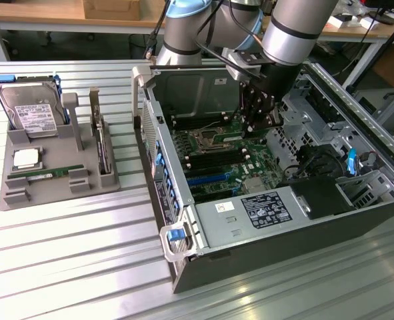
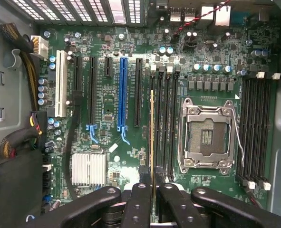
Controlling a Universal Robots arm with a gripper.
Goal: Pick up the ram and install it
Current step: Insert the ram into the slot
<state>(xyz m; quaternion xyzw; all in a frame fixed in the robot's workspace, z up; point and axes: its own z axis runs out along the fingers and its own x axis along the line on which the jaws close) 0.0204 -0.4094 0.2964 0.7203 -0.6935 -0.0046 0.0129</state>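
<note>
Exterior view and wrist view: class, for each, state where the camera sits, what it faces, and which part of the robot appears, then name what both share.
Exterior view: off the arm, above and to one side, looking down at the open computer case, with a grey parts tray at the exterior view's left; the arm and claw reach into the case.
Wrist view: on the wrist, looking straight down at the motherboard; the claw is shut on the ram, seen edge-on.
Shared: motherboard, empty CPU socket, memory slots, claw.

Ribbed metal table, wooden benches
</note>
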